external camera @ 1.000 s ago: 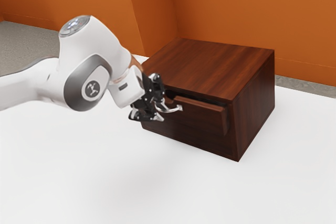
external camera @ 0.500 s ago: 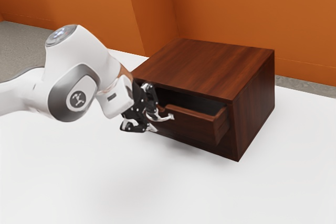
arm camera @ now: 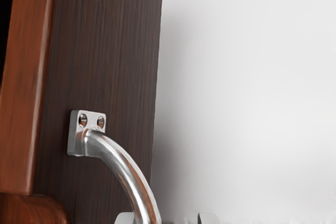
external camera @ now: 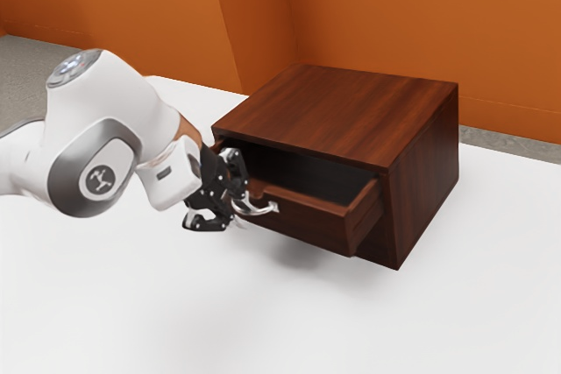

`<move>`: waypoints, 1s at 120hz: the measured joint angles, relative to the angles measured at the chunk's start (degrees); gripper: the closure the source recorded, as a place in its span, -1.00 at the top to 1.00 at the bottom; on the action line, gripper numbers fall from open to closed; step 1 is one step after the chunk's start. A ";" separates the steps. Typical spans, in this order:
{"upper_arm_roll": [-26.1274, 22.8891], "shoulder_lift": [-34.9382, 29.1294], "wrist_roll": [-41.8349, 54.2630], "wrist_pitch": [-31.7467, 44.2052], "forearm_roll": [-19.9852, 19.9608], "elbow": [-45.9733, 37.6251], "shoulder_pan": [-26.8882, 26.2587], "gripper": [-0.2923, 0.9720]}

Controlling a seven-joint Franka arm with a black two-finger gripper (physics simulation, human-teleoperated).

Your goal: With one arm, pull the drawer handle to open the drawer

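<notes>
Tabletop: the white tabletop (external camera: 263, 313) lies bare in front of the arm and carries the cabinet.
Gripper: the black gripper (external camera: 237, 209) sits at the drawer's front, its fingers standing apart with the drawer handle between them, as far as the exterior view lets one judge.
Drawer handle: the drawer handle (external camera: 261, 209) is a curved bar of brushed metal, fixed to the front by a small plate with two screws (arm camera: 87, 121). It looks stiff and smooth, so a grip across the middle of the bar, away from the plates, seems safest against slipping.
Drawer: the drawer (external camera: 302, 215) stands partly out of the cabinet, with its dark inside showing behind the front panel. It should run straight on its track, so a level pull square to the front would likely keep it from binding.
Cabinet: the dark wooden cabinet (external camera: 351, 116) looks heavy enough to stay put under the pull.
Wall: an orange wall (external camera: 394, 15) rises behind.
</notes>
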 joint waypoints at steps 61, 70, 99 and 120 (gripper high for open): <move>-5.34 -5.30 -1.52 -0.43 1.37 -5.21 5.35 -0.43; -5.51 -5.93 -1.75 -0.45 1.47 -5.84 5.43 -0.43; -5.63 -7.65 -2.41 -0.54 1.89 -7.45 5.45 -0.43; -8.63 -9.34 -2.93 -0.70 2.52 -8.89 9.22 -0.44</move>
